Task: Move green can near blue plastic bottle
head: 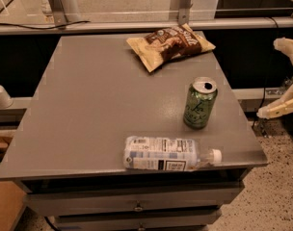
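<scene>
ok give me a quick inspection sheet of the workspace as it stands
surface: grey table top, flat.
job's things: green can upright near the right edge; blue plastic bottle on its side along the front edge, cap to the right; close together, not touching.
clutter: snack bag lying at the back.
grippers: gripper off the table's right side, fingers open, holding nothing, apart from the can.
cables: black cable along the rail behind the table.
surroundings: drawers under the top; speckled floor; cardboard box lower left.
</scene>
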`<action>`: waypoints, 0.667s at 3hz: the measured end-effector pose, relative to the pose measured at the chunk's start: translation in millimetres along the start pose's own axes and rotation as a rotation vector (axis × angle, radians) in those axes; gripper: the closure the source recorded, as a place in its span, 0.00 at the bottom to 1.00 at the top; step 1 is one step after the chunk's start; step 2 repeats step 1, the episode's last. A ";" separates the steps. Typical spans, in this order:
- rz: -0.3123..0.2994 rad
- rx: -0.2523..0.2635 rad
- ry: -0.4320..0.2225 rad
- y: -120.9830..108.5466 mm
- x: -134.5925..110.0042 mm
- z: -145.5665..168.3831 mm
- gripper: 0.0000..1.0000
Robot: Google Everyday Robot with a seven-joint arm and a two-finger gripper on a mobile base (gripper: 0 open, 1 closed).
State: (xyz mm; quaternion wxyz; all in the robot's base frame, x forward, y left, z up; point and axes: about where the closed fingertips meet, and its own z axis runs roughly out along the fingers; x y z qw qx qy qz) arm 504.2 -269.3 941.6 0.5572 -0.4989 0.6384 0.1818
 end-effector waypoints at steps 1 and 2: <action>0.000 0.000 0.000 0.0 0.0 0.1 0.00; 0.000 0.000 0.000 0.0 0.0 0.1 0.00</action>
